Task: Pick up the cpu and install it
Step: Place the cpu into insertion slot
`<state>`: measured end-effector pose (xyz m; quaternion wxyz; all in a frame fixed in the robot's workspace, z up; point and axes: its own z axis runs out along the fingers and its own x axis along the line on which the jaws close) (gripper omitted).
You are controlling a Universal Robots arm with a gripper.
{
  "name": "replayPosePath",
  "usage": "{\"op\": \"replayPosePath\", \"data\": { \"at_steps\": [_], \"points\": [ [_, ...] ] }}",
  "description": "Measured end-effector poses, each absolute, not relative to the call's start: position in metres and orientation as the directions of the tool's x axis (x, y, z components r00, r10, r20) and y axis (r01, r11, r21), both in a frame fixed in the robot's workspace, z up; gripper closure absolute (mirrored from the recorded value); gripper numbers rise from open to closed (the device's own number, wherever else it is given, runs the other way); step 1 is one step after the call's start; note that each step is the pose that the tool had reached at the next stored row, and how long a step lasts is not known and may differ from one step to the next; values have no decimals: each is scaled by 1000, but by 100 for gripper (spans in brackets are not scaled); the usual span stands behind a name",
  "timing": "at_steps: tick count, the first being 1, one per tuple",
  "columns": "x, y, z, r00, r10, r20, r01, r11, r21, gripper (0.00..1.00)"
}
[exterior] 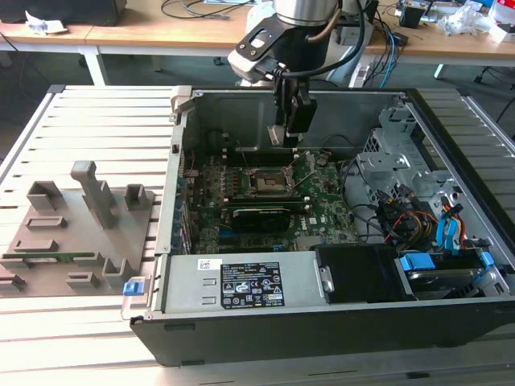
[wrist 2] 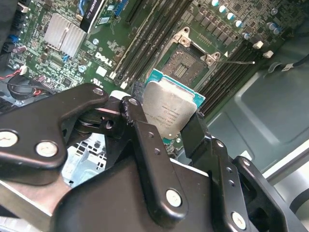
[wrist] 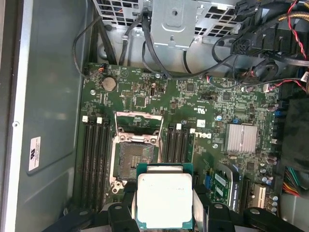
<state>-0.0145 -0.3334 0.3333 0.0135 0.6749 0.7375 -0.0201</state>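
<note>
**Your hand holds the cpu by its edges, up in the air beside the open socket.**

Exterior view: your hand (exterior: 291, 129) hangs inside the open computer case (exterior: 173, 201), above the motherboard and near the socket (exterior: 265, 181), well apart from the grey blocks (exterior: 88, 209) on the tabletop at the exterior view's left. Second wrist view: the two fingers (wrist 2: 140, 125) are closed on opposite edges of the cpu (wrist 2: 169, 112), silvery top towards the camera. I'd say that edge grip is there to leave the underside free. The socket's frame is swung open beyond, so the seat lies exposed. First wrist view: the cpu's sides run nearly parallel to the socket's, apparently squared up, but the chip is off to one side, not seated.
</note>
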Motion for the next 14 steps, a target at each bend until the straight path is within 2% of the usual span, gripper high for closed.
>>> {"op": "replayPosePath", "data": {
  "at_steps": [14],
  "points": [
    [-14, -333, 323, -89, 995, -47, 996, 88, -11, 45]
  ]
}}
